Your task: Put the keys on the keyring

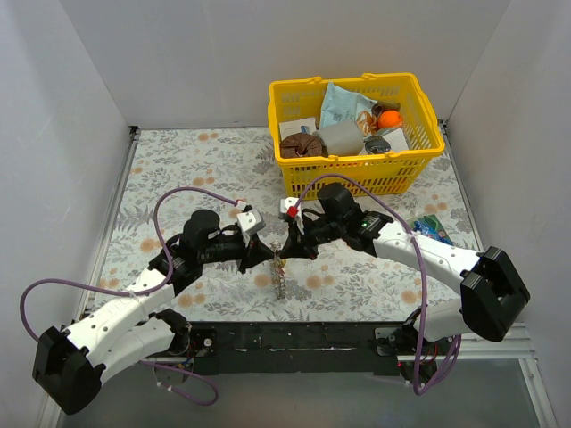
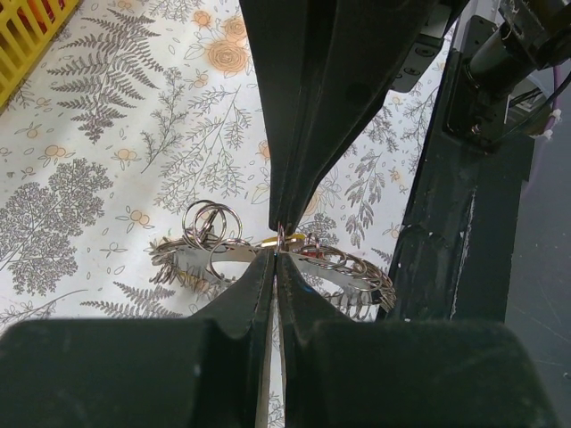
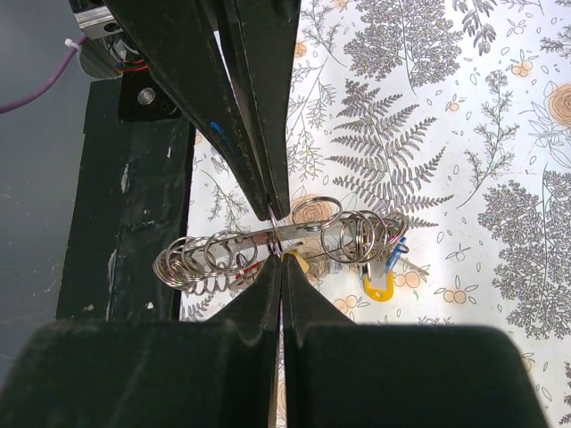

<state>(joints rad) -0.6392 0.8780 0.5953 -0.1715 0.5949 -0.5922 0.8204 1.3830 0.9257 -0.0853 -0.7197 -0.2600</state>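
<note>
- The left gripper [image 1: 266,257] and right gripper [image 1: 291,248] meet tip to tip at the middle of the table [image 1: 196,160]. In the top view the left comes in from 8 o'clock and the right from 2 o'clock.
- The keyring [image 1: 278,264] sits right between the two sets of tips, with its bunch trailing from there toward 6 o'clock.
- In the left wrist view, the left gripper [image 2: 276,259] has its jaws pressed together on a thin metal edge of the keyring [image 2: 223,259]. The other arm's fingers come down onto the same spot from 12 o'clock.
- In the right wrist view, the right gripper [image 3: 282,260] is likewise pinched tight on the keyring [image 3: 241,241], which is seen edge-on and runs from 9 to 3 o'clock.
- The keys [image 3: 379,285] hang at 4 o'clock of that pinch, showing a yellow and a blue head. A cluster of small split rings [image 3: 192,263] lies at 9 o'clock.
- Whether the lowest part of the bunch touches the cloth cannot be told.
- The yellow basket [image 1: 348,174], which is full, stands at 1 o'clock of the keyring, well apart from it.
- The black front rail [image 1: 294,339] runs close by at 6 o'clock.
- Open floral cloth stretches toward 10 and 11 o'clock, and a small packet [image 1: 433,227] lies at 3 o'clock near the right wall.
</note>
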